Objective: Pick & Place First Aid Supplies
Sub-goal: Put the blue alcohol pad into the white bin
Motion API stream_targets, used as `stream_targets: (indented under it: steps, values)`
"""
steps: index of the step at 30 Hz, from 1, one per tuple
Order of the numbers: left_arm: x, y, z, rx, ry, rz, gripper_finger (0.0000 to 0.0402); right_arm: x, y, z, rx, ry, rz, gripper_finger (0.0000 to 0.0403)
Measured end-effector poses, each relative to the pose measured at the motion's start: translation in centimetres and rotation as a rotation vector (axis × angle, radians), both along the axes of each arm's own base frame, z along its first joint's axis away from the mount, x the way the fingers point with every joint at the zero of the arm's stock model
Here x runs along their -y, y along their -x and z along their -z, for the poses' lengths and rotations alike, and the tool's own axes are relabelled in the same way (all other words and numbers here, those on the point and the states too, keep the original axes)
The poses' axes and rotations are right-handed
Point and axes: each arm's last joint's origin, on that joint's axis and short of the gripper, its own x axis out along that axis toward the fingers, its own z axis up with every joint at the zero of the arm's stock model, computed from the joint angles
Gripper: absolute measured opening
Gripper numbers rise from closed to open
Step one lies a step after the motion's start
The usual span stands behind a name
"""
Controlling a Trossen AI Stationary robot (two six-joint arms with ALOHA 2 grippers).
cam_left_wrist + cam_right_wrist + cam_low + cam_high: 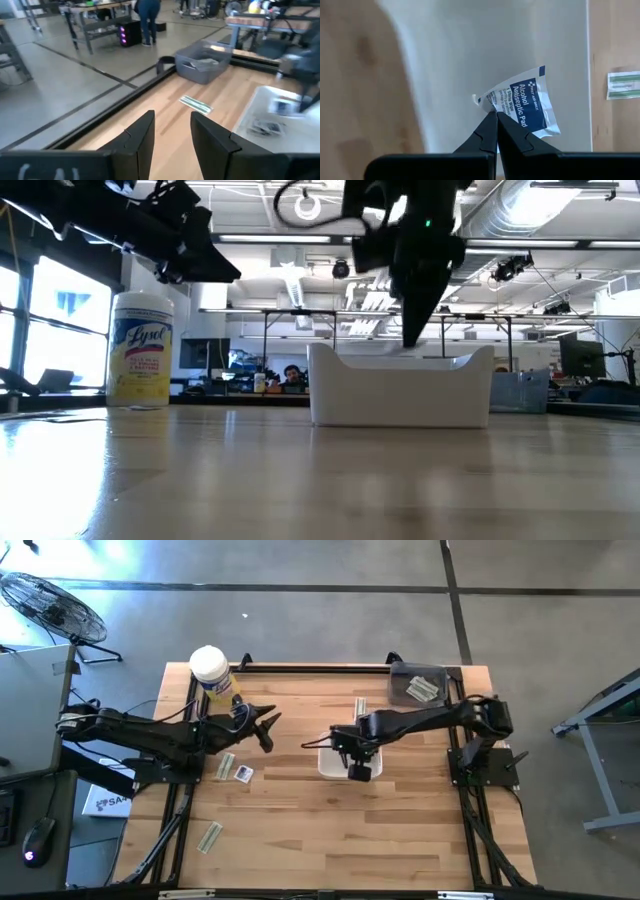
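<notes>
Right gripper [496, 116] pinched shut on the corner of an alcohol pad packet [525, 107], white with dark-blue print, hanging over the white tray [470, 60]. Left gripper [172, 132] part open, empty, above the table [330, 840].

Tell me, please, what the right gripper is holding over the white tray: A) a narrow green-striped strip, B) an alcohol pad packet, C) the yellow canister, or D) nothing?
B: in the right wrist view the right gripper is shut on a corner of the alcohol pad packet, white with dark-blue print, above the white tray.
</notes>
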Motion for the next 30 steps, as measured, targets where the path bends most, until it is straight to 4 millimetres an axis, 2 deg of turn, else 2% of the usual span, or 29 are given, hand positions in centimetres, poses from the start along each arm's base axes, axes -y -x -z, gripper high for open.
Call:
stream_targets:
  steps: [4, 8, 12, 18, 30]
  values:
    - [1.1, -0.1, 0.0, 0.004, 0.0, 0.055, 0.0124, 0.4, -0.8, 2.5, -0.084, 0.001, 0.008, 0.0]
    - [2.2, 0.0, 0.0, -0.012, -0.027, 0.079, 0.0124, 0.4, -1.0, 4.1, -0.148, 0.002, 0.055, 0.0]
    - [2.7, 0.1, 0.2, -0.044, -0.046, 0.071, 0.0124, 0.5, -1.3, 4.8, -0.156, 0.01, 0.117, 0.0]
    - [2.7, 0.2, 0.4, -0.069, -0.05, 0.069, 0.0124, 1.8, -1.3, 5.8, -0.187, 0.032, 0.204, 0.0]
    - [2.7, 0.2, 0.5, -0.079, -0.048, 0.071, 0.0124, 2.6, -1.6, 7.6, -0.241, 0.0, 0.245, 0.0]
